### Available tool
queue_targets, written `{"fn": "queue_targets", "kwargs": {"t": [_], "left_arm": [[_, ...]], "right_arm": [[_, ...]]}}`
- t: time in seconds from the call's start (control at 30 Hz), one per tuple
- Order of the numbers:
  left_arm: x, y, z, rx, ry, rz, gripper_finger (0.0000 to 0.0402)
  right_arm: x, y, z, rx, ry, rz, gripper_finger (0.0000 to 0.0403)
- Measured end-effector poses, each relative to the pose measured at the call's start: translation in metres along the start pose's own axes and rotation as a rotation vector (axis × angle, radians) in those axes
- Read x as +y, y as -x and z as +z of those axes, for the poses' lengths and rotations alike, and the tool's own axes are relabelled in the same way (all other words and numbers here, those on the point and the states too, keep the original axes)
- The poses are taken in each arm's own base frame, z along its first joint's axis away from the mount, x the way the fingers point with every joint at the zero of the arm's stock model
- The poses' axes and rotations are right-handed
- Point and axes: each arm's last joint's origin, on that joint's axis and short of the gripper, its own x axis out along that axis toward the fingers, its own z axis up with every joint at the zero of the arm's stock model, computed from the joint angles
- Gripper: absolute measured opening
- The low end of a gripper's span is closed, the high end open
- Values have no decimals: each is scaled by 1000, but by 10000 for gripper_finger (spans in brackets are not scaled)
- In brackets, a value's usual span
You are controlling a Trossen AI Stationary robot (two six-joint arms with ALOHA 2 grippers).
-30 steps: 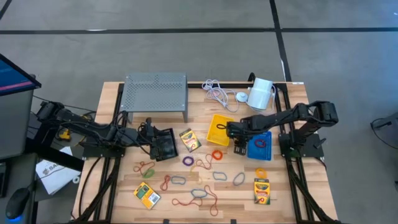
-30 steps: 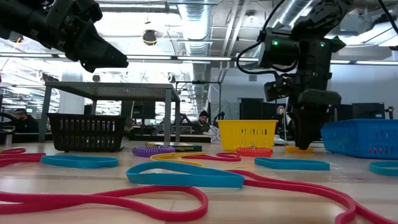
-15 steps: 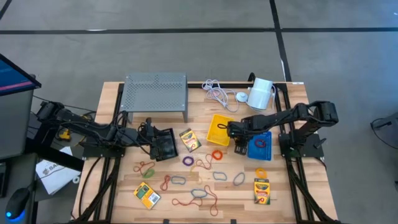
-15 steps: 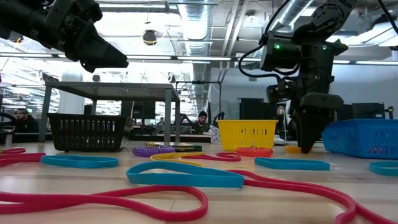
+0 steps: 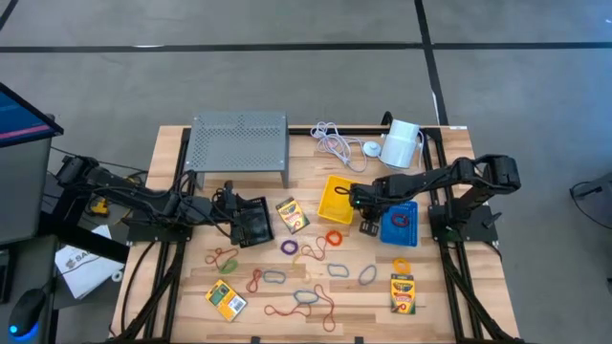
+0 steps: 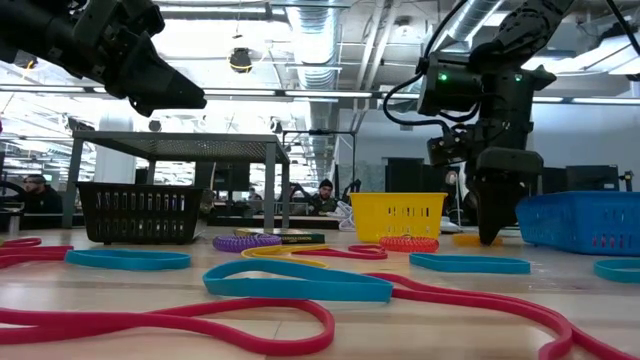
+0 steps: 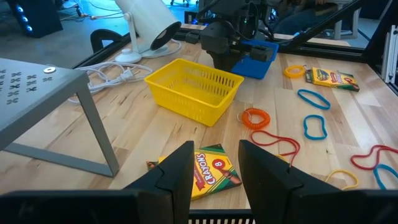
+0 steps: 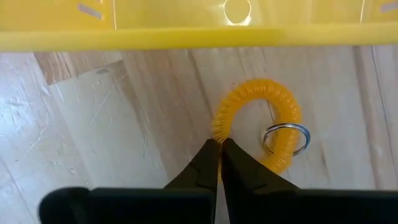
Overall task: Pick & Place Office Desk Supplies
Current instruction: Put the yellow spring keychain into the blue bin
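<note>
A: We start from the yellow bin [image 5: 338, 198] at the middle of the desk [image 5: 172, 287]. From above we cannot make out anything inside it, and the left wrist view shows its inside bare. The blue bin [image 5: 399, 222] just beside it holds a red loop [image 5: 399, 220]. The black bin [image 5: 252, 221], well apart on the yellow bin's other side, sits under the left gripper [image 5: 251, 219], so we cannot see into it.

B: And the grippers?

A: The right gripper [image 8: 219, 147] is down at the desk between the yellow and blue bins, its fingers pinched together on the rim of a yellow coil band [image 8: 260, 129] with a metal ring on it, lying just beside the yellow bin's wall. The left gripper [image 7: 214, 163] hovers over the black bin with its fingers partly apart and nothing between them.

B: What does one view add?

A: Only the right wrist view shows that coil band clearly. The left wrist view shows a crayon box [image 7: 209, 173] near the yellow bin and an orange coil [image 7: 256, 117] beyond it. The high view shows the loose loops spread across the desk and two more crayon boxes [image 5: 226, 300] far from the yellow bin.
</note>
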Motion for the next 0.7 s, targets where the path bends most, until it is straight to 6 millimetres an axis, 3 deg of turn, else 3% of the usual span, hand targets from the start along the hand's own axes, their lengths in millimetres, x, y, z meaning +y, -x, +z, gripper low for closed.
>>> {"fn": "queue_targets", "kwargs": {"t": [0.43, 0.7], "left_arm": [[0, 0, 0, 0, 0, 0, 123], [0, 0, 0, -1, 0, 0, 123]], "right_arm": [[0, 4, -1, 58, -28, -9, 1], [1, 32, 2, -27, -47, 14, 0]]}}
